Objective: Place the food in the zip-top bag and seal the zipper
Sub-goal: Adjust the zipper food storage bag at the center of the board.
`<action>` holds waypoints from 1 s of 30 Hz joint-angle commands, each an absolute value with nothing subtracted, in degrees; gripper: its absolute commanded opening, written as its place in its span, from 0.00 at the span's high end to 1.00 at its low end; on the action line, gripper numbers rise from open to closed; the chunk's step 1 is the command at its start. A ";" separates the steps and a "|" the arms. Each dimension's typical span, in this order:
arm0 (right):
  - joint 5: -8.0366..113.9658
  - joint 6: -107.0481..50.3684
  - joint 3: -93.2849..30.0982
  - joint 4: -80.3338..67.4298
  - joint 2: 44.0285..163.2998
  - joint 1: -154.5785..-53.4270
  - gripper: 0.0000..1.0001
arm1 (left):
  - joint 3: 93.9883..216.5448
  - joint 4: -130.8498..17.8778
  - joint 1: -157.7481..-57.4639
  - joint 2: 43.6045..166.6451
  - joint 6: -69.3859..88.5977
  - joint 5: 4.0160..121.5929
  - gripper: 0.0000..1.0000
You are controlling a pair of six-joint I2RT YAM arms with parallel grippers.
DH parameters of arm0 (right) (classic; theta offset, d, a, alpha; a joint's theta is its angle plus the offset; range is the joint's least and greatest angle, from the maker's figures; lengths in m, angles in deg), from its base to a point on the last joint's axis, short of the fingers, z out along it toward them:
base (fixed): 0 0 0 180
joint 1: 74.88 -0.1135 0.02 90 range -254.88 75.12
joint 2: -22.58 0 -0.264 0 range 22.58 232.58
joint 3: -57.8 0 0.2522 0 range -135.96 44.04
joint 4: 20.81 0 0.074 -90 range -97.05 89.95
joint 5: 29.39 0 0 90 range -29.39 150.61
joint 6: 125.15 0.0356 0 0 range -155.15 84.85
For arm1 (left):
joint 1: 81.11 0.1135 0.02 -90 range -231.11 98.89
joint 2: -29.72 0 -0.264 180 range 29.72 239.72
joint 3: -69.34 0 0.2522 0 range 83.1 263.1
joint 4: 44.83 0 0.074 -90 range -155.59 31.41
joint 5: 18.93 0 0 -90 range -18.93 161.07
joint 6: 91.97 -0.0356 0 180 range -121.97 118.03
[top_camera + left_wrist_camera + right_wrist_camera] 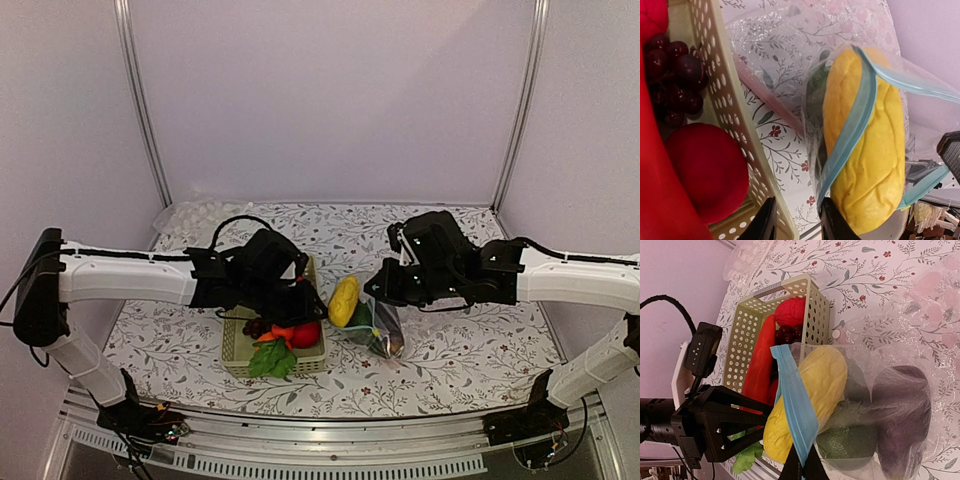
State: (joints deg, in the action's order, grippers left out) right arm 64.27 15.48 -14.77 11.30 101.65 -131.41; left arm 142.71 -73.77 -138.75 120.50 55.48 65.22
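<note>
Currently, the right claw point(801, 467) pinches the light-blue zipper strip point(792, 395); the left claw point(797, 212) stands apart. The protruding yellow food item point(875, 150) may block sealing.

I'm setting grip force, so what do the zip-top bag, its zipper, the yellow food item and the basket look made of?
Zip-top bag: thin clear plastic film, glossy; it wrinkles and shows the food through.
Zipper: light-blue plastic strip, matte, seemingly stiffer.
Yellow food item: lumpy yellow moulded plastic or rubber, with a faint sheen; I cannot tell which.
Basket: pale green rigid plastic, perforated walls.
</note>
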 commanded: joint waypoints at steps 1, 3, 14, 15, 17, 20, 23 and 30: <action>63.63 15.98 -14.14 9.53 99.88 -131.03 1.00 | 143.06 -71.28 -138.68 122.34 55.56 63.58 0.70; 63.45 16.03 -14.10 9.42 100.10 -130.96 1.00 | 143.10 -69.95 -138.68 123.15 56.05 62.86 0.70; 63.72 16.14 -13.55 9.25 100.14 -131.03 1.00 | 143.19 -65.27 -138.64 124.52 57.93 61.39 0.99; 64.11 16.24 -13.42 9.40 100.25 -130.97 1.00 | 143.48 -66.04 -138.64 123.87 57.59 61.85 1.00; 65.39 16.43 -13.31 10.64 100.52 -130.75 1.00 | 144.49 -68.46 -138.48 122.44 56.63 62.66 1.00; 67.21 16.35 -14.05 14.32 101.63 -130.39 1.00 | 146.62 -73.05 -138.29 119.87 54.61 64.22 1.00; 67.85 15.71 -14.93 16.74 102.28 -130.25 1.00 | 148.26 -76.51 -138.18 117.84 52.73 66.07 1.00; 69.16 13.19 -19.29 22.27 103.38 -130.20 1.00 | 153.70 -81.37 -138.67 119.09 49.74 67.14 1.00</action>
